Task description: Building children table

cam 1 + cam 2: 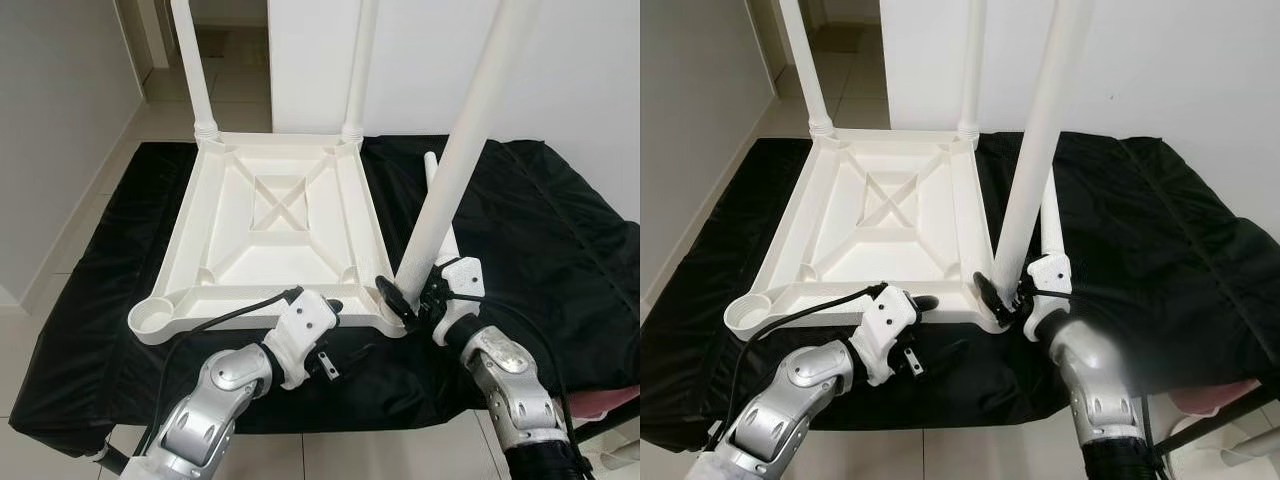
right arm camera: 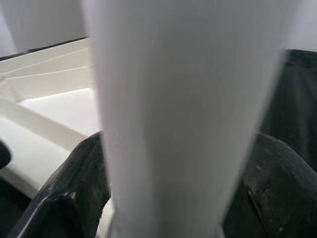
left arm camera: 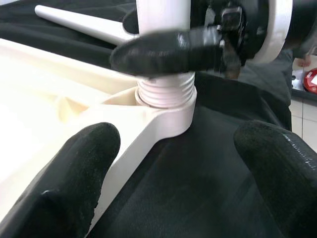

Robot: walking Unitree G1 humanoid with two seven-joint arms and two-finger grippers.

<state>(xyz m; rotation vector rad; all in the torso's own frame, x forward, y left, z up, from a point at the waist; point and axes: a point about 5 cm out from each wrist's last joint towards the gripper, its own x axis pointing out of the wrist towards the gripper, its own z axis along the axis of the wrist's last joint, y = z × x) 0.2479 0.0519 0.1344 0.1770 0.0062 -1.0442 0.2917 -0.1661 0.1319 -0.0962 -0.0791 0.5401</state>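
The white plastic tabletop [image 1: 270, 215] lies upside down on a black cloth. Two white legs [image 1: 195, 70] [image 1: 362, 70] stand in its far corners. A third leg [image 1: 460, 160] stands tilted in the near right corner socket, its threaded end [image 3: 166, 91] partly in. My right gripper [image 1: 405, 295] is shut on this leg just above the thread. My left gripper [image 1: 335, 308] is open at the tabletop's front edge, close to that corner and holding nothing. A loose leg [image 1: 1050, 215] lies on the cloth behind the held one. The near left socket [image 1: 152, 318] is empty.
The black cloth [image 1: 560, 230] covers a low surface whose front edge is near my arms. Tiled floor [image 1: 70, 230] runs along the left towards a doorway. A white wall stands behind. A pink object [image 1: 610, 400] sits at the lower right.
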